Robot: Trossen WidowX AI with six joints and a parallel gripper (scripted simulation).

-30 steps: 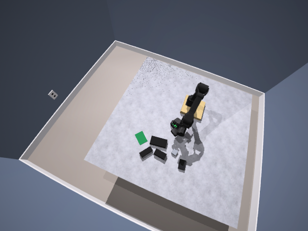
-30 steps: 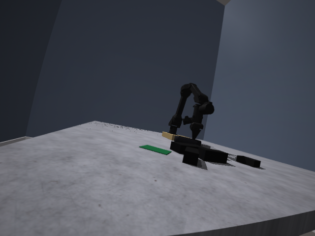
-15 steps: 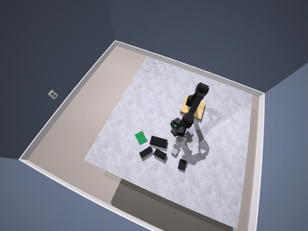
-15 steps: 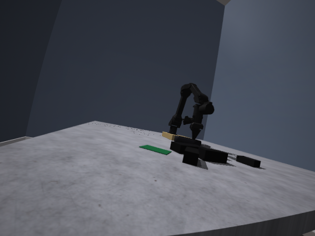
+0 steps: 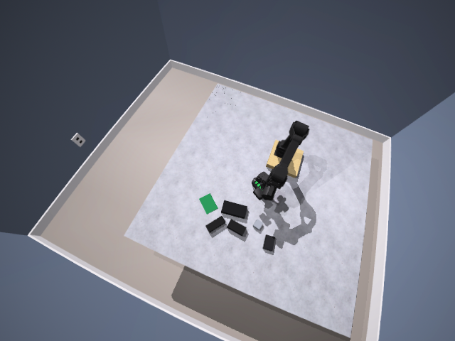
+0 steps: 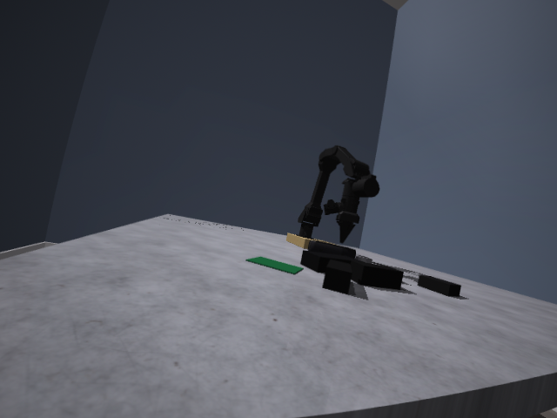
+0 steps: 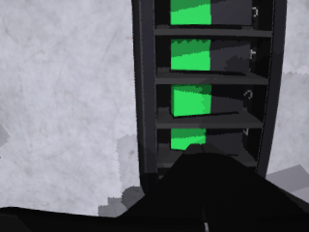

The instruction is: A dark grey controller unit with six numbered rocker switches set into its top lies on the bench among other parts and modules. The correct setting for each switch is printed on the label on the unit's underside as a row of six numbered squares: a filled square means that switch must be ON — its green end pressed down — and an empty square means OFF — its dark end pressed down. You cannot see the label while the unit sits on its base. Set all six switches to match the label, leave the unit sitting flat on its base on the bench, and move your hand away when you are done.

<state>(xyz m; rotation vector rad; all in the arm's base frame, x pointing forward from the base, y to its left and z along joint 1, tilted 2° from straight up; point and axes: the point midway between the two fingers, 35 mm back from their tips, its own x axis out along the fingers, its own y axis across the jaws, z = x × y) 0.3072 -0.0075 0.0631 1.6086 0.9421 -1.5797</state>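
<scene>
The dark grey controller unit [image 5: 254, 180] [image 6: 330, 248] [image 7: 146, 97] lies on the bench with its switch side up, in front of the arm's base. The wrist view shows four of its rockers, each with a green end on the left and a dark end on the right. The printed numbers are too blurred to read surely, and which ends are pressed down is hard to tell. The label underneath is hidden. My gripper [image 6: 343, 240] [image 7: 199, 154] is shut and empty, pointing down above the unit. In the wrist view its fingertips cover part of the lowest visible rocker.
A flat green plate [image 5: 208, 203] [image 6: 274, 265] lies beside a large black block [image 5: 234, 209]. Two smaller black blocks [image 5: 215, 224] [image 5: 236, 227] lie near it. A pale block [image 5: 258, 224] and another black block [image 5: 269, 243] lie farther right. The arm stands on a wooden board [image 5: 271, 162] [image 6: 297, 240].
</scene>
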